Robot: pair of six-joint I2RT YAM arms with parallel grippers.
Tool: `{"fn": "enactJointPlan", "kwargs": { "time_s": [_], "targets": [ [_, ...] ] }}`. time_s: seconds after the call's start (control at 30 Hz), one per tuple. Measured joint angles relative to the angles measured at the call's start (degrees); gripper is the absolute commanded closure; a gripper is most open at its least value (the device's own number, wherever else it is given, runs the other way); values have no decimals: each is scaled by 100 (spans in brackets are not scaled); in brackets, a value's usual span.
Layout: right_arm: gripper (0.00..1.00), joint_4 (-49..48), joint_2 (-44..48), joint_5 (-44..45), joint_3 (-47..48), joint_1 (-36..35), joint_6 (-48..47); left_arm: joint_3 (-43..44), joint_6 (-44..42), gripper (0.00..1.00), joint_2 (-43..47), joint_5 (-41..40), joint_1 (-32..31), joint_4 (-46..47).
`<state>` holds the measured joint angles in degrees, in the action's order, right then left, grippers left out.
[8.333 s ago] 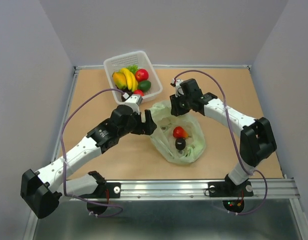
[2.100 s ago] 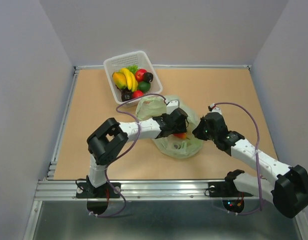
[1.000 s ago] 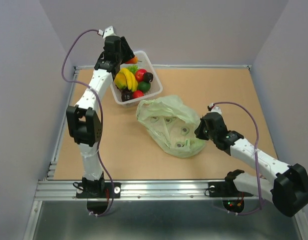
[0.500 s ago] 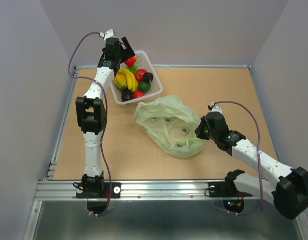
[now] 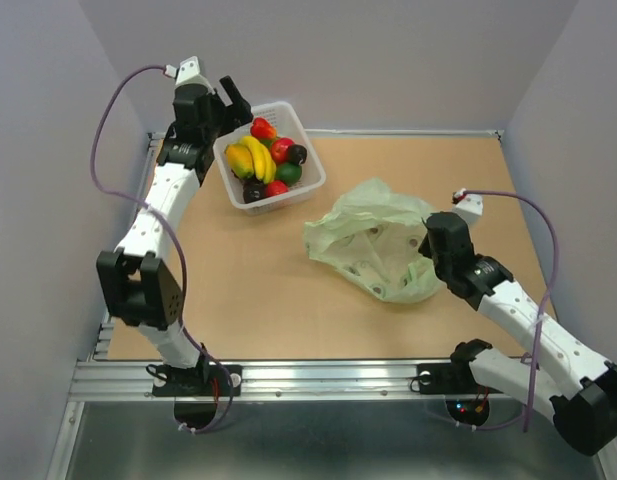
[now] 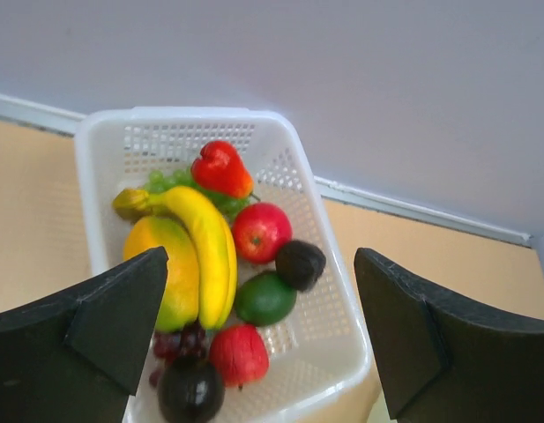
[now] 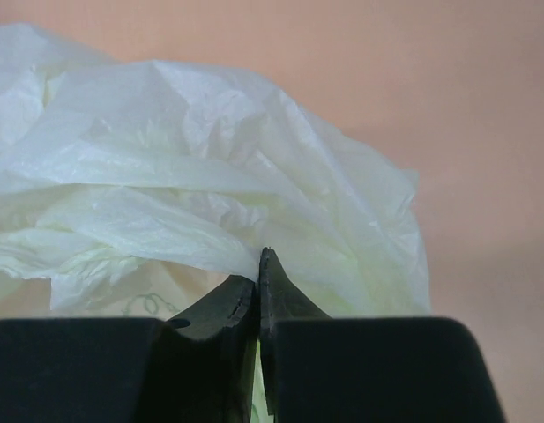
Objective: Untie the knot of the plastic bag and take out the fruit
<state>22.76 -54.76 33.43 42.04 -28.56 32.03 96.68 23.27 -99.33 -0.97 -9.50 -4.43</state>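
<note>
Well, the left end effector has let go. Half a second ago it carried the red fruit above the white basket; now its fingers are spread wide and empty, and that fruit lies on top of the pile at the far side of the basket. Meanwhile the plastic bag has slid to the right across the surface. The right end effector is pressed together on a fold of the thin film at the bag's right edge, and I reckon it dragged the bag along.

The bag now lies slack and crumpled, well apart from the basket. I can make out no fruit through it and no knot anywhere on it. By my judgement the bag is emptied and the task is all but done.
</note>
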Motion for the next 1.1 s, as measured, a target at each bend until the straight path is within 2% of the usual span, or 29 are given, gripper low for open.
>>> {"fn": "enactJointPlan", "kwargs": {
  "time_s": [0.13, 0.17, 0.27, 0.3, 0.37, 0.4, 0.47, 0.63, 0.83, 1.1],
  "targets": [
    [82, 83, 433, 896, 111, 37, -173, -1261, -184, 1, 1768, -310, -2, 22],
    [68, 83, 535, 1088, 127, 46, -238, -1491, -243, 1, 2146, -422, -2, -13],
    [48, 105, 750, 1366, 131, 48, -343, -2162, -380, 1, 3292, -800, -2, -205],
    [34, 129, 872, 1434, 131, 48, -393, -2413, -420, 1, 3635, -933, -2, -289],
    [22, 129, 1043, 1458, 131, 48, -439, -2776, -490, 1, 4280, -1161, -2, -522],
    [12, 140, 1134, 1460, 131, 48, -455, -2931, -522, 1, 4548, -1270, 0, -627],
    [2, 142, 1298, 1449, 131, 48, -538, -3335, -584, 1, 5145, -1537, -2, -804],
    [0, 262, 1757, 1311, 212, 48, -905, -3963, -699, 1, 6481, -2135, -2, -1506],
    [0, 282, 2352, 1241, 767, 48, -1445, -4006, -780, 1, 7582, -2518, -2, -1762],
    [0, 256, 3644, 1239, 916, 48, -1845, -4011, -778, 1, 8273, -2813, -2, -1939]
  ]
}}
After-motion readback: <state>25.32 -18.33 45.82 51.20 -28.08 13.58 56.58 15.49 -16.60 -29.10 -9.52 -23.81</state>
